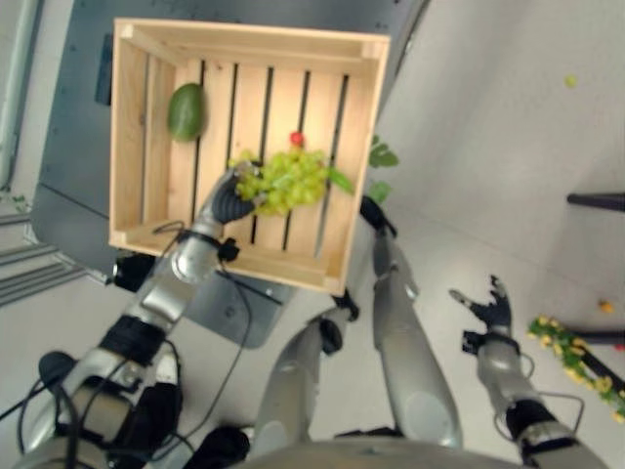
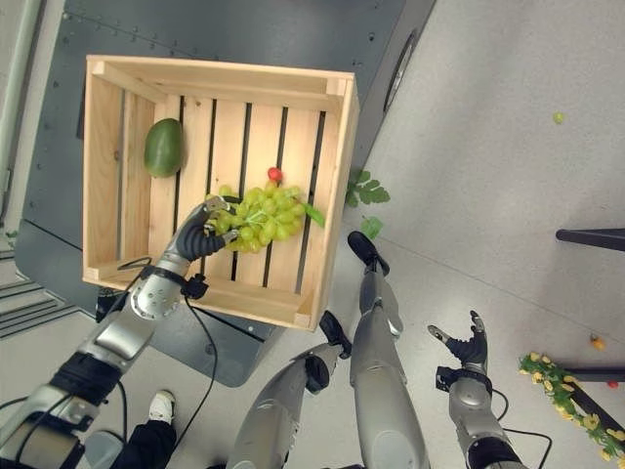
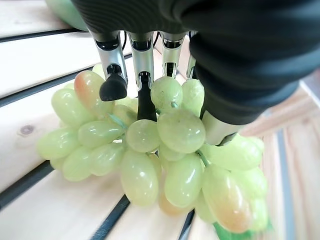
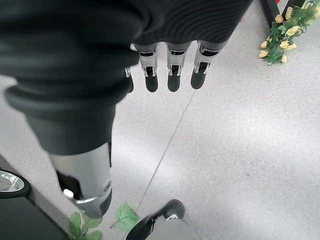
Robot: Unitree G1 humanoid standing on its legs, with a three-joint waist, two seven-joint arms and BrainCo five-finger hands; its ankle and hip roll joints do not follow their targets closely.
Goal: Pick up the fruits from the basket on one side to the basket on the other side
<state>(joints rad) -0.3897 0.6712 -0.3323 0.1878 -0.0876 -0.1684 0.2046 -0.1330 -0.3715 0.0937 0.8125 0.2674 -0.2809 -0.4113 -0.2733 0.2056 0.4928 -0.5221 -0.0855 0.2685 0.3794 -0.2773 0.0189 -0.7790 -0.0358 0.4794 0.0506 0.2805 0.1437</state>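
Presently, the left hand (image 2: 200, 237) is curled around the near-left end of the grapes (image 2: 262, 219) in the crate (image 2: 107, 186); the right hand (image 2: 471, 349) hangs open.

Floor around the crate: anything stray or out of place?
Yes. Loose green leaves lie on the grey floor beside the slatted wooden crate, a spray of yellow flowers lies further to the right, and a small green fruit and a small orange one sit far from the crate.
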